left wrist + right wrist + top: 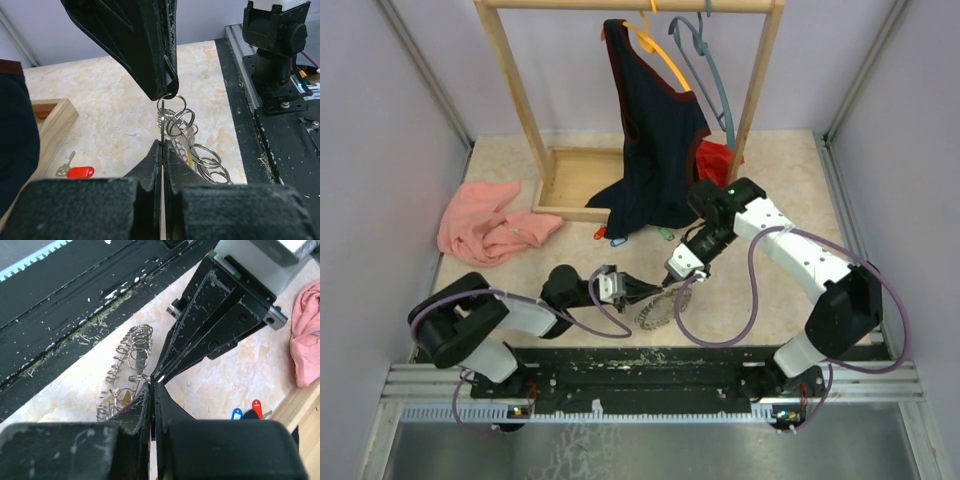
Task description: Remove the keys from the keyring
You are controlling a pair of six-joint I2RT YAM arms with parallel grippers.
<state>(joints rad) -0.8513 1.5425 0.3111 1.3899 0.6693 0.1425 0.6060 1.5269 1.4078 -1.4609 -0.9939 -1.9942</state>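
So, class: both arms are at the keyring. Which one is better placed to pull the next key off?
Left, probably. The right gripper is shut on a loop at the top of the keyring, seemingly steadying it; the left gripper is shut lower down, free to pull away.

Pink cloth point(490, 225) crumpled left of wooden rack point(510, 80); dark garment point(655, 140) hanging on orange hanger point(660, 55).

Keyring point(176, 122): lower coils hidden behind left gripper point(162, 144), bottom centre.
Blue tag point(236, 413), red tag point(256, 406): lower ends hidden behind right gripper point(152, 385), lower right.
Pink cloth point(306, 335): cut by right edge.
Dark garment point(17, 135): cut by left edge.
Top view: ring coils too small to separate.
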